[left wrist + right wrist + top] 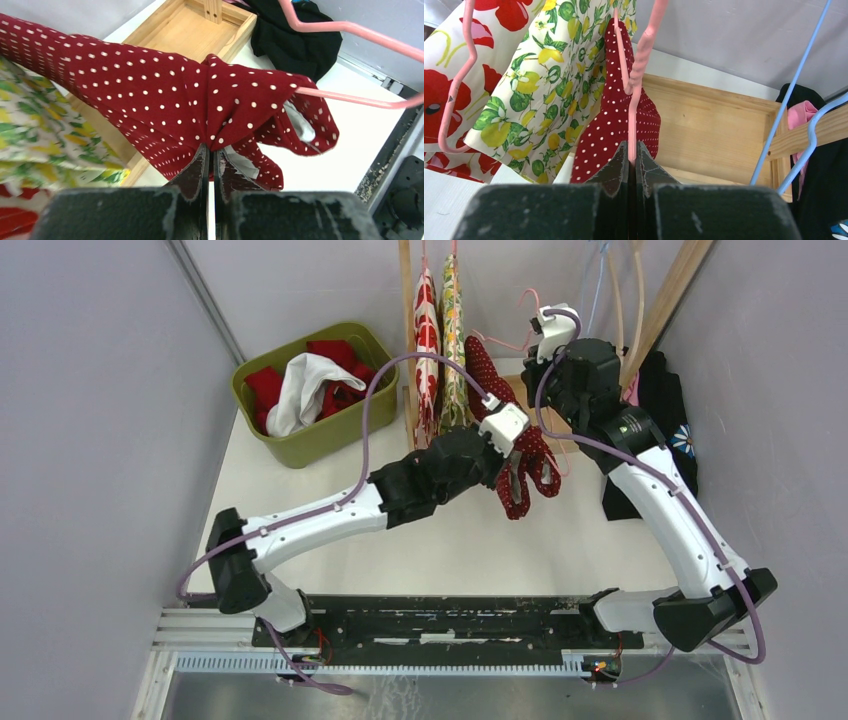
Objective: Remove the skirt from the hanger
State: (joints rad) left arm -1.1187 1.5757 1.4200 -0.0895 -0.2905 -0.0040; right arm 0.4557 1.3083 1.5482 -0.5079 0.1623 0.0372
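We see our left tool (211, 150) clenched on the red dotted skirt (165, 100), our right tool (633, 150) pinching the pink hanger (638, 75) that carries it

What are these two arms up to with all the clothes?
They are taking a red dotted skirt off a pink hanger. The right gripper is clamped on the hanger's wire and holds it up. The left gripper pinches a fold of the skirt lower down. One end of the hanger is inside the fabric, so the skirt is not off yet. A lemon-print garment hangs right beside it.
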